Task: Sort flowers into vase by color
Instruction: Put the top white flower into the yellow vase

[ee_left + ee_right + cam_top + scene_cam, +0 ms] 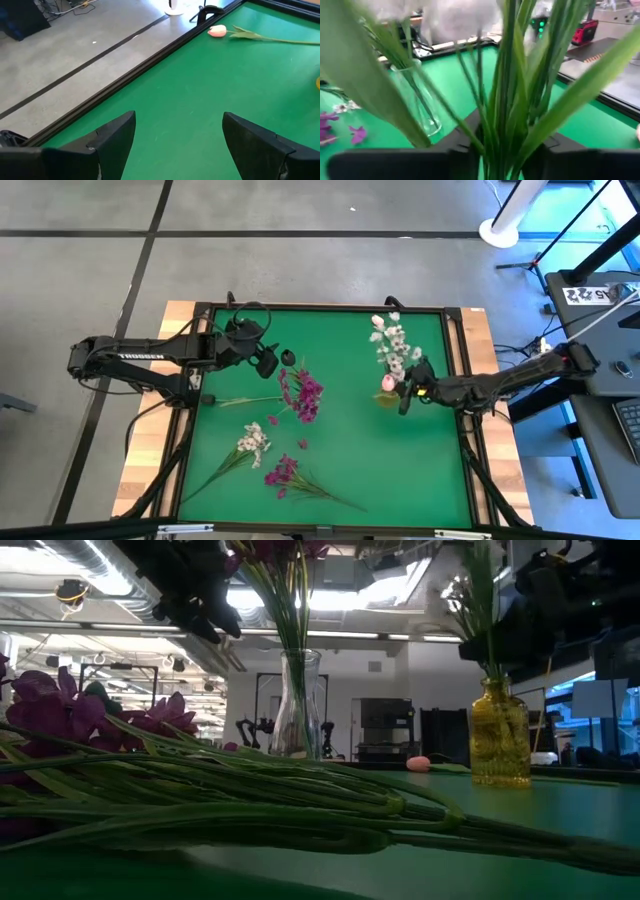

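At the left of the table, the left gripper (268,360) is held above the green mat (350,450) near its far edge, its jaws spread wide with nothing between them, as the left wrist view shows. Just beside it, magenta-purple sprays (302,392) are seen standing in the clear glass vase (298,705). Nearer the front edge, a white spray (252,442) and another magenta-purple spray (283,473) are left lying flat on the mat, well apart from either arm. Toward the right, white blossoms (392,340) rise from the amber vase (499,733), with a pink tulip (388,382) close by. The right gripper (412,386) is pressed around a bundle of green stems (510,100), pinched between its fingers. The step in hand is judged to be the seating of these stems in the amber vase. Next, a release and a clean withdrawal would be called for, without the vase being tipped.
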